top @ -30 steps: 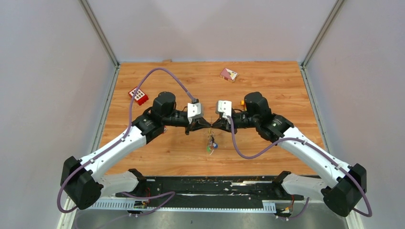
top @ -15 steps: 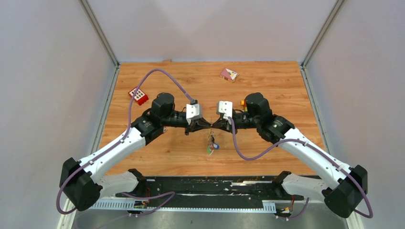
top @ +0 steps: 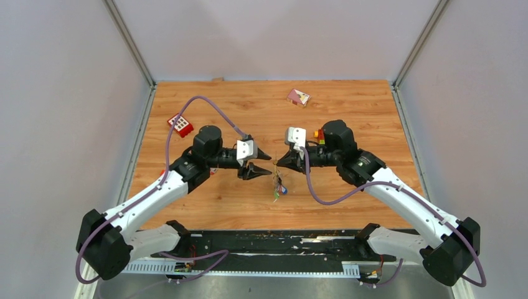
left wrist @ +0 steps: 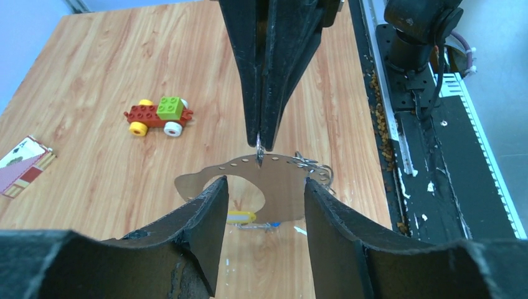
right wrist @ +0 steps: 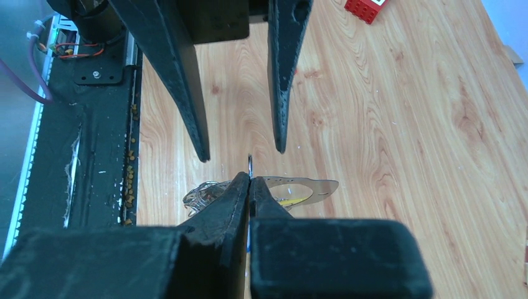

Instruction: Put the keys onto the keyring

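Wooden worktop (top: 218, 205) beneath two arms. Right claw (top: 278, 163) is pinched shut on the keyring (top: 276, 173), with keys (top: 278, 190) dangling over mid-worktop. Left claw (top: 261, 163) gapes just beside it, empty. That thin pinch may slip and drop everything.

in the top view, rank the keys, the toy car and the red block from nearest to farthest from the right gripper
From the right gripper:
1. keys, hanging just below it.
2. toy car, to its right and a bit farther back, partly hidden.
3. red block, far off on the left side.
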